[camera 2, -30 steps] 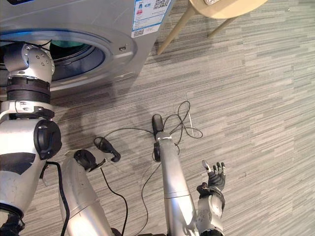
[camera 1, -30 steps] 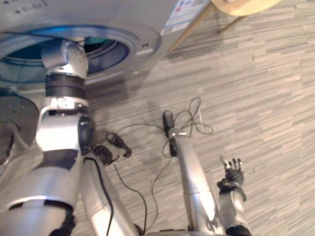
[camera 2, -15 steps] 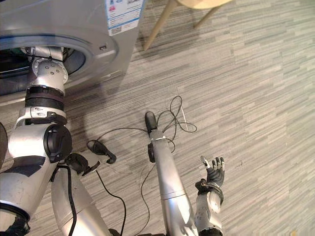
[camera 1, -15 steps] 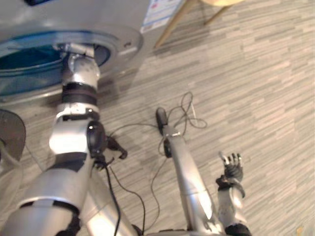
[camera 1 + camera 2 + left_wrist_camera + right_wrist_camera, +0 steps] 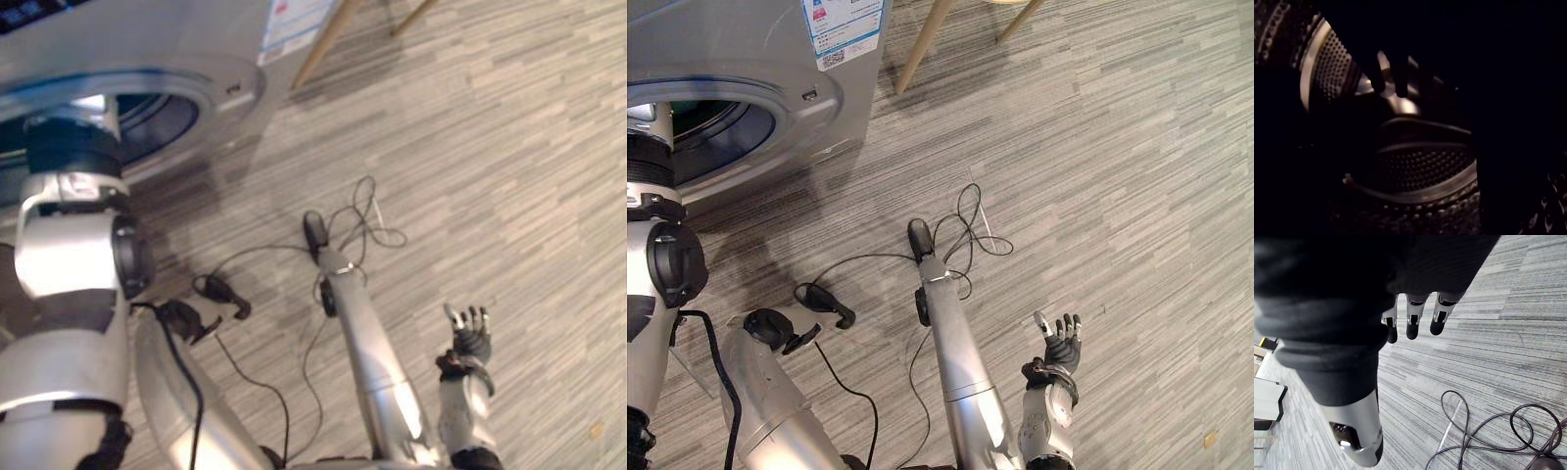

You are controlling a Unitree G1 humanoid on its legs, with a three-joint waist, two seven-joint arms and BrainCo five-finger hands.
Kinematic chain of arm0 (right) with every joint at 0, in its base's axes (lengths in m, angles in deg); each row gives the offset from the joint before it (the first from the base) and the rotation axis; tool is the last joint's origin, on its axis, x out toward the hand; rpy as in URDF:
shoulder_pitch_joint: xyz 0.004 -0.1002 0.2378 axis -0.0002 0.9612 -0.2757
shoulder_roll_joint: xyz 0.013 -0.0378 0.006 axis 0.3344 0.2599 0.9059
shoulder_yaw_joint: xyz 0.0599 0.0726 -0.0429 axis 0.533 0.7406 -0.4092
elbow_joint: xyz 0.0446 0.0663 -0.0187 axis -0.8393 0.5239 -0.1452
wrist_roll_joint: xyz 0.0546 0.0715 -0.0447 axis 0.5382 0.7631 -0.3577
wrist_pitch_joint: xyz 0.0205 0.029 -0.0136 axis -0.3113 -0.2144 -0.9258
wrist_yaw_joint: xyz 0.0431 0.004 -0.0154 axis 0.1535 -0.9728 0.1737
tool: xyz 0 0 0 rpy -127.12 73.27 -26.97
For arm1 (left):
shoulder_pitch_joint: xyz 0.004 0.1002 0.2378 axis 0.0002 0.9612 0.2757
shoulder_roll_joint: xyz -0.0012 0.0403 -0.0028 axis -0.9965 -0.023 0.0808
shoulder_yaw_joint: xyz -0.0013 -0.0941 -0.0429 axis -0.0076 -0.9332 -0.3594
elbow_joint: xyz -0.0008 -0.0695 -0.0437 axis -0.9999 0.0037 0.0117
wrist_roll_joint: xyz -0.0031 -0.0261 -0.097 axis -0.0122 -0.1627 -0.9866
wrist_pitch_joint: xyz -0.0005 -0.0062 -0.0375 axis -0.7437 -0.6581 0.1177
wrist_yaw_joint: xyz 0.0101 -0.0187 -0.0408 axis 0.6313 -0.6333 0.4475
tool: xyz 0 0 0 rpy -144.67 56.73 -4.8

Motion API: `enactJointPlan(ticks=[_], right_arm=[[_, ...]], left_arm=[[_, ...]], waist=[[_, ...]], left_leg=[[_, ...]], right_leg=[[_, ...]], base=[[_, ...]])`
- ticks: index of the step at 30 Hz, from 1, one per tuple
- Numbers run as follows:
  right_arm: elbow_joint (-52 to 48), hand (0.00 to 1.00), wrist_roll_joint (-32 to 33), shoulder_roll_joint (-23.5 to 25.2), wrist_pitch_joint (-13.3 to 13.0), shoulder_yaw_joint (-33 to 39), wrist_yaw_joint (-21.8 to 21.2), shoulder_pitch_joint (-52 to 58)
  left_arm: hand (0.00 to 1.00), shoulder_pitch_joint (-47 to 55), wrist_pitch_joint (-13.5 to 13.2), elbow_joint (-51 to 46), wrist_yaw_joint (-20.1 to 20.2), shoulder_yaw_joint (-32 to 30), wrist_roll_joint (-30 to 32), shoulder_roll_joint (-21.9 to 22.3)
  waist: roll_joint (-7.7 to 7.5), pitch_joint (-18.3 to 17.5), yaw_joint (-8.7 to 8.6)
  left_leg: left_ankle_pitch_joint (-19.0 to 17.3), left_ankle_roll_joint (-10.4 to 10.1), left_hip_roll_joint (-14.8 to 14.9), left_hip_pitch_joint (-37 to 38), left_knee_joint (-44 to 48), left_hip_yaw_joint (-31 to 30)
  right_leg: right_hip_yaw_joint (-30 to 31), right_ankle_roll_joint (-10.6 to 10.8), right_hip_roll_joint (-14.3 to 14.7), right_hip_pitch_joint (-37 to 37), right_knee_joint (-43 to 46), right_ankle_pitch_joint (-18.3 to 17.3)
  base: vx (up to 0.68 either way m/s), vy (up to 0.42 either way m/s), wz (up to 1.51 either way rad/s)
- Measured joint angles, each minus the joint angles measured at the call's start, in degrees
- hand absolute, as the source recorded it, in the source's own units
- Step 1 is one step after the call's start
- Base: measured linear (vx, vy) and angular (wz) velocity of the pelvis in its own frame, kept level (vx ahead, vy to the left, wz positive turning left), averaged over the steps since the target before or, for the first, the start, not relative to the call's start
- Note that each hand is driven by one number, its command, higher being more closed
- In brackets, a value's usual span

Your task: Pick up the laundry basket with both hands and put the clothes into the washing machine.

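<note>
The washing machine (image 5: 745,54) stands at ten o'clock in the head views, its round door opening (image 5: 720,132) facing the robot and a printed label (image 5: 843,29) at its upper corner. The left arm goes into that opening at nine o'clock. The left wrist view looks along the spread left hand (image 5: 1400,78) into the perforated steel drum (image 5: 1420,166); it is so dark in there that I cannot tell whether any clothes lie in the drum. The right hand (image 5: 1058,352) is well apart from the machine, at five o'clock, raised over the grey striped floor (image 5: 1136,196) with its fingers (image 5: 1411,318) straight, slightly apart and holding nothing (palm turned downward). A pale wooden furniture leg (image 5: 921,44) slants just beside the machine at twelve o'clock.
</note>
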Motion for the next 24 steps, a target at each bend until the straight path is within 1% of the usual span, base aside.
enactJointPlan(ticks=[1,2,3,4,5,6,7,9,10,11,13,15,16,18,20,21,22,23,24], right_arm=[[0.1,0.00,0.0,0.2,0.0,0.0,0.0,0.0],[0.3,0.00,0.1,0.5,0.0,0.0,0.0,0.0],[0.4,0.00,0.3,0.7,0.1,0.0,0.0,0.0],[0.7,0.00,0.3,0.8,0.1,0.0,0.0,0.0],[0.8,0.00,0.3,0.8,0.1,0.0,0.0,0.1],[1.1,0.00,0.3,0.9,0.1,0.0,0.1,0.0],[1.9,0.00,0.3,0.9,0.1,0.0,0.2,0.0],[2.4,0.00,0.3,0.9,0.1,0.1,0.3,0.1],[3.1,0.00,0.2,0.9,0.1,0.5,0.4,0.0],[3.7,0.00,0.1,0.9,0.1,0.8,0.5,0.0],[4.9,0.00,-0.3,1.2,0.2,1.7,0.9,-0.1],[7.1,0.00,-0.7,1.2,0.3,2.2,2.6,-0.1],[7.5,0.00,-0.8,1.3,0.4,2.3,2.9,-0.1],[9.8,0.00,-0.9,1.3,1.2,2.3,3.6,-0.8],[11.6,0.00,-1.0,1.3,1.9,2.3,4.2,-1.4],[12.9,0.00,-1.1,1.3,2.6,2.3,4.4,-1.4],[14.0,0.00,-1.2,1.3,2.9,2.5,4.6,-1.4],[15.7,0.00,-1.4,1.3,3.4,2.6,5.1,-1.5],[16.6,0.00,-1.6,1.2,3.9,3.1,5.3,-1.5]], left_arm=[[0.00,0.3,-0.1,0.0,0.0,-1.3,0.0,0.3],[0.00,1.3,-0.3,0.0,-0.2,-4.3,-1.2,1.2],[0.00,2.1,-0.3,0.0,-0.2,-5.5,-1.9,1.6],[0.00,5.9,-0.4,-0.6,-0.6,-9.8,-4.1,3.7],[0.00,6.7,-0.4,-0.9,-0.8,-10.6,-4.6,4.4],[0.00,10.0,-0.6,-2.0,-1.3,-12.6,-7.1,6.5],[0.00,14.7,-1.5,-3.1,-2.1,-13.4,-9.7,9.6],[0.00,19.1,-1.9,-4.2,-2.6,-13.5,-10.4,12.6],[0.00,23.5,-2.8,-4.5,-2.7,-13.4,-10.5,16.0],[0.00,28.2,-2.8,-4.5,-3.0,-13.3,-10.8,19.6],[0.00,34.5,-3.3,-4.4,-3.5,-12.6,-12.4,24.8],[0.00,45.1,-3.6,-3.4,-3.4,-9.7,-13.0,31.5],[0.00,47.5,-3.7,-3.0,-3.4,-8.9,-13.1,33.0],[0.00,55.1,-4.7,0.0,-1.3,-6.1,-15.7,37.1],[0.00,60.1,-5.1,0.9,0.5,-4.9,-17.6,39.4],[0.00,62.9,-5.4,1.4,1.7,-3.9,-18.1,40.4],[0.00,64.2,-5.6,2.1,2.1,-3.4,-18.2,40.9],[0.00,67.0,-6.0,3.0,3.4,-3.4,-19.0,41.4],[0.00,69.8,-6.2,3.5,4.9,-3.3,-19.5,41.4]], waist=[[-0.01,0.0,-0.01],[0.00,0.0,-0.08],[0.00,0.0,-0.11],[0.00,0.0,-0.12],[0.00,0.0,-0.11],[0.00,0.0,-0.06],[0.00,0.0,0.04],[0.00,0.0,0.20],[-0.01,0.0,0.60],[0.00,0.0,1.12],[0.01,-0.1,1.24],[0.15,-0.7,1.32],[0.19,-1.1,1.41],[0.43,-3.0,1.58],[1.15,-3.6,1.95],[1.30,-3.9,2.68],[1.53,-4.6,2.93],[1.73,-5.9,3.39],[1.81,-6.7,3.42]], left_leg=[[0.0,0.0,0.0,0.0,0.1,0.0],[0.0,0.0,-0.2,0.1,0.1,-0.2],[0.0,0.0,-0.3,0.3,0.1,-0.2],[0.0,0.0,-1.1,1.3,0.2,-0.4],[0.0,0.0,-1.4,1.6,0.2,-0.5],[0.1,-0.2,-2.2,2.4,0.1,-0.8],[0.5,-0.8,-3.6,3.7,-0.4,-1.6],[0.7,-1.2,-4.8,5.0,-1.0,-2.1],[0.9,-1.5,-6.1,6.9,-2.0,-2.2],[1.1,-1.9,-7.3,9.0,-2.8,-2.4],[1.5,-2.2,-9.3,12.1,-3.9,-2.7],[1.6,-2.4,-11.9,17.1,-5.1,-3.2],[1.6,-2.4,-12.4,18.1,-5.2,-3.4],[1.6,-2.5,-14.4,21.9,-5.5,-3.9],[1.0,-3.4,-15.4,25.3,-5.9,-4.8],[1.0,-3.5,-16.1,27.9,-6.6,-5.0],[0.9,-3.9,-16.3,28.8,-6.8,-5.1],[0.8,-4.1,-17.0,30.8,-7.9,-5.3],[1.1,-5.0,-18.4,33.4,-9.7,-5.6]], right_leg=[[0.0,0.0,-0.1,-0.1,0.3,-0.1],[-0.2,-0.3,-0.6,-0.2,1.4,-0.6],[-0.3,-0.2,-0.7,-0.2,1.9,-0.9],[-0.6,-0.6,-1.4,0.0,4.2,-2.3],[-0.7,-0.7,-1.7,0.1,4.7,-2.6],[-1.0,-0.9,-2.4,0.5,6.1,-3.8],[-1.8,-1.4,-3.6,1.7,7.7,-5.3],[-2.4,-1.8,-4.7,2.9,8.8,-6.4],[-2.8,-2.0,-5.8,4.5,9.8,-7.6],[-3.1,-2.5,-6.9,6.3,10.5,-8.9],[-3.6,-2.7,-8.2,9.0,12.0,-10.8],[-4.3,-3.1,-10.6,13.5,14.6,-14.0],[-4.4,-3.2,-11.1,14.4,15.3,-14.8],[-4.3,-3.4,-12.7,17.5,17.7,-17.4],[-4.4,-3.7,-13.2,20.8,18.7,-19.0],[-4.4,-3.9,-13.8,23.1,19.3,-20.1],[-4.4,-4.2,-13.9,24.0,19.4,-20.5],[-4.7,-4.3,-14.4,25.8,19.4,-21.2],[-5.0,-4.2,-15.5,28.5,19.1,-22.0]], base=[[-0.03,0.030,0.10],[-0.03,0.020,0.14],[-0.04,0.020,0.34],[-0.03,0.012,0.33],[-0.05,0.012,0.51],[-0.05,0.008,0.63],[-0.06,0.006,0.72],[-0.07,-0.001,0.63],[-0.07,-0.011,0.72],[-0.05,-0.014,0.75],[-0.03,-0.047,0.76],[0.00,-0.096,0.84],[0.03,-0.107,0.63],[0.03,-0.119,0.48],[0.01,-0.123,0.37],[0.00,-0.110,0.35],[-0.01,-0.123,0.32],[0.00,-0.112,0.40],[0.01,-0.142,0.47]])
